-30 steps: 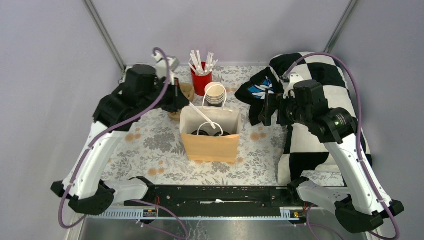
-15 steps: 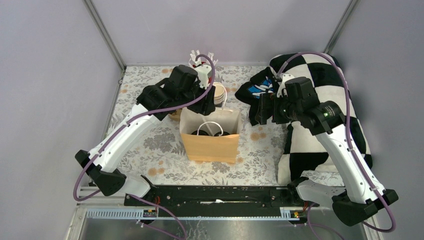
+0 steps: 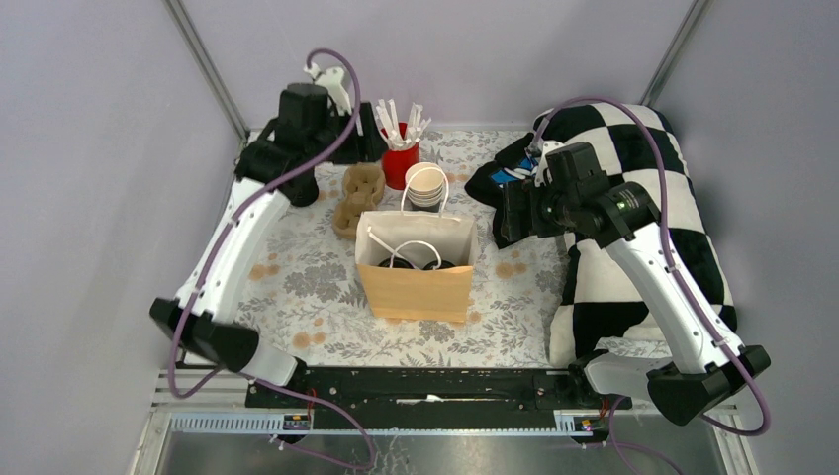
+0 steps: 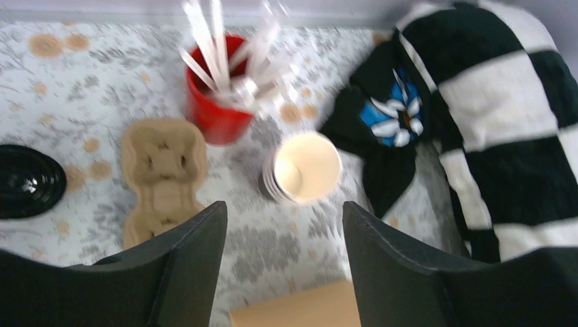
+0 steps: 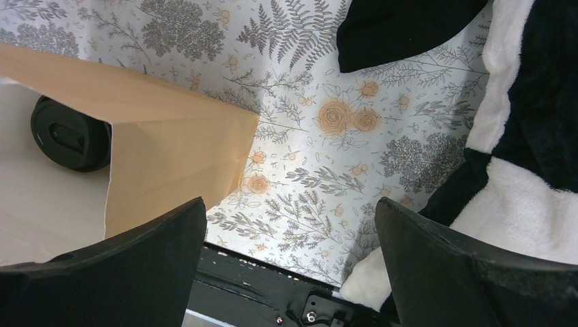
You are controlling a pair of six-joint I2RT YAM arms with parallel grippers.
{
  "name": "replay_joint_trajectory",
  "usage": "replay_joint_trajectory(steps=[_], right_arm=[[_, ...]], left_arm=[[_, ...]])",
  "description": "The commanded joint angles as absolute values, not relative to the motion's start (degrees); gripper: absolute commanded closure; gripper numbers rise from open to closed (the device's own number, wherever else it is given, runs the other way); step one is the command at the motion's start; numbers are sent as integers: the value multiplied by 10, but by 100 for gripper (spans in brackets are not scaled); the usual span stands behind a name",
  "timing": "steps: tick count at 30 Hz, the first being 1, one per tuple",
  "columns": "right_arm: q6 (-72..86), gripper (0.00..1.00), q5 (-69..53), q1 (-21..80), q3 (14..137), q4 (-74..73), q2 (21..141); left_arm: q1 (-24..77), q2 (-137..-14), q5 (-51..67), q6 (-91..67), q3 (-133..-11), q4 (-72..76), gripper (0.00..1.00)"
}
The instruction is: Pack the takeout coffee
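Note:
The brown paper bag [image 3: 416, 285] stands open mid-table. Two black-lidded takeout coffee cups [image 3: 394, 263] sit side by side at its bottom, and a thin white stick [image 3: 392, 242] slants across the bag's mouth. The right wrist view looks into the bag [image 5: 170, 143] and shows one black lid [image 5: 71, 135]. My left gripper [image 3: 368, 148] [image 4: 283, 208] hangs open and empty high over the back of the table, near the red cup. My right gripper [image 3: 511, 213] [image 5: 290, 204] is wide open and empty, to the right of the bag.
A red cup of white sticks [image 4: 217, 102], a stack of lidless cream cups [image 4: 307, 167] and a cardboard cup carrier [image 4: 163, 174] stand behind the bag. A black round object [image 4: 27, 180] lies far left. A black-and-white checked blanket [image 3: 633, 198] covers the right side.
My left arm reached over the bag's back edge, then pulled back to the left, its jaws going from shut to open. The right gripper shifted slightly left.

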State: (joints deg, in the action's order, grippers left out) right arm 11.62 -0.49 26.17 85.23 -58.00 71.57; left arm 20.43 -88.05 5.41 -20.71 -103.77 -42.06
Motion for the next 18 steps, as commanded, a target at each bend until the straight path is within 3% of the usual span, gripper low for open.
replay_joint_trajectory(steps=[1,6,9,18], right_arm=[[104,0,22,259,889,-569,739],[94,0,57,259,890,-568,760],[81,0,73,259,892,-570,769],[36,0,91,250,936,-573,818]], left_arm=[[178,-1025,50,-213,-1143,-340,38],[164,-1143,51,-197,-1236,-326,52],[162,-1178,45,-196,-1247,-307,45],[115,-1213,56,-265,-1217,-219,55]])
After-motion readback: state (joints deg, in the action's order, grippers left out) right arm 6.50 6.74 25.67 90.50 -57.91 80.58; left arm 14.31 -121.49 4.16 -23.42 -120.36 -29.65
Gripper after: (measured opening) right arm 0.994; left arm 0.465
